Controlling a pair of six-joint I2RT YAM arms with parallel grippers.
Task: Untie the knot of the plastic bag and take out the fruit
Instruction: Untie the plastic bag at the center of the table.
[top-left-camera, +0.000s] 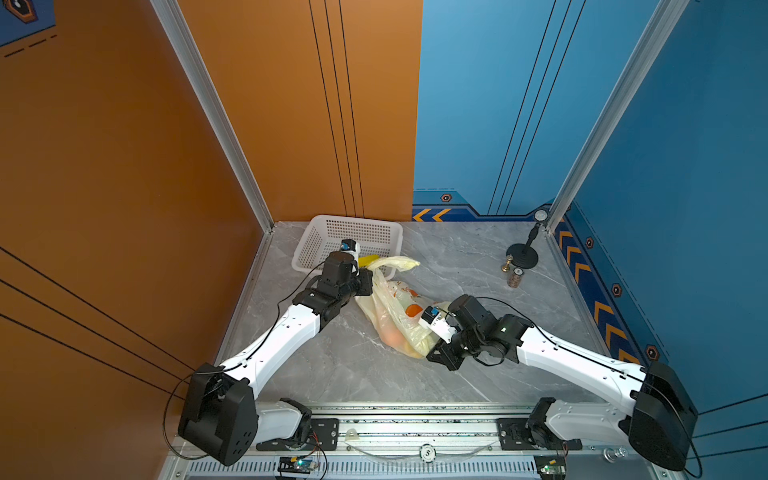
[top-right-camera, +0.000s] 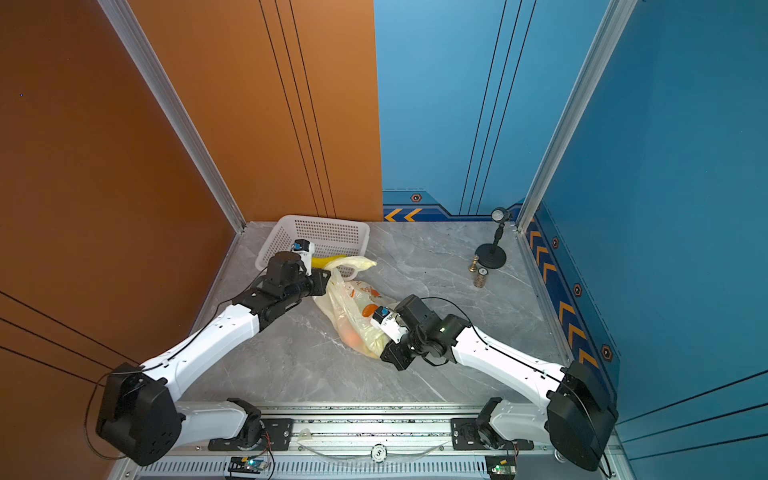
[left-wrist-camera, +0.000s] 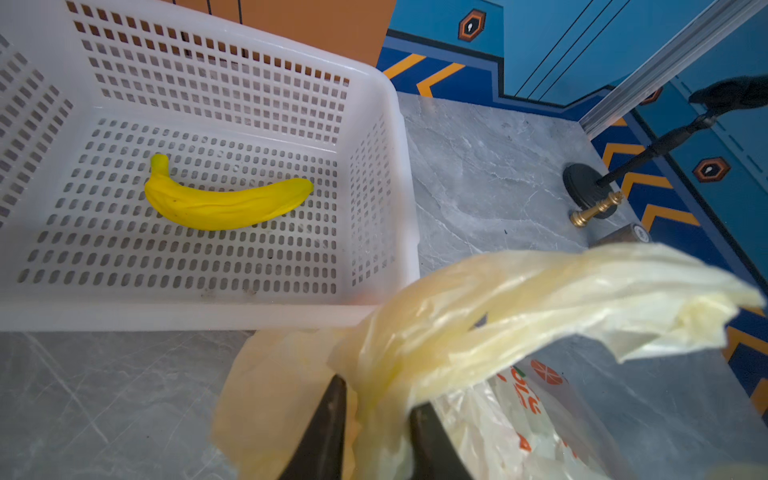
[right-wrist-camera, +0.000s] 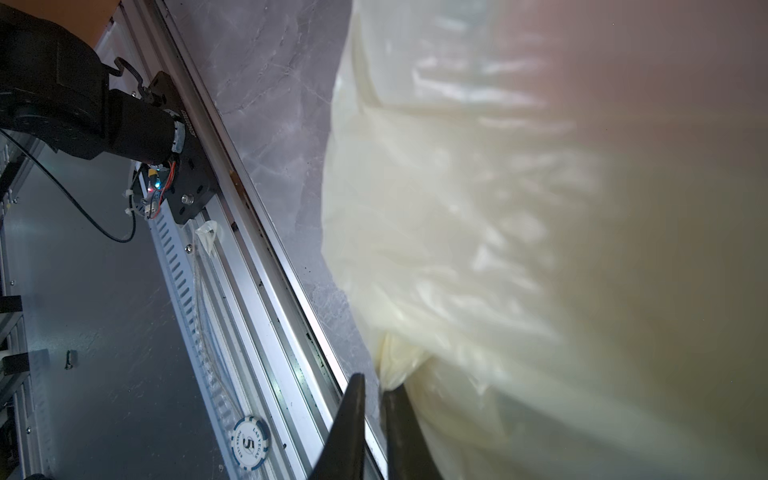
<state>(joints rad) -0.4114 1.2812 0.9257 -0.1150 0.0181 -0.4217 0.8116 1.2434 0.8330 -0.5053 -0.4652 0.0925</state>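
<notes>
The pale-yellow plastic bag (top-left-camera: 390, 307) (top-right-camera: 349, 307) lies on the marble table between both arms. Orange fruit (top-left-camera: 413, 309) (top-right-camera: 353, 338) shows through its film. My left gripper (top-left-camera: 371, 280) (left-wrist-camera: 380, 390) is shut on the bag's bunched top, and a long handle strip (left-wrist-camera: 540, 291) trails loose from it to the right. I cannot make out the knot. My right gripper (right-wrist-camera: 375, 381) (top-left-camera: 431, 349) is at the bag's near bottom corner (right-wrist-camera: 395, 361). Its jaws stand a narrow gap apart with nothing between them, and the corner touches one tip.
The white perforated basket (top-left-camera: 316, 241) (left-wrist-camera: 208, 316) stands at the back left with a yellow banana (left-wrist-camera: 224, 203) in it. A black stand (top-left-camera: 522, 253), a brass piece (top-left-camera: 508, 264) and a brown cylinder (top-left-camera: 517, 278) sit at the back right. The metal rail (right-wrist-camera: 249, 291) runs along the front edge.
</notes>
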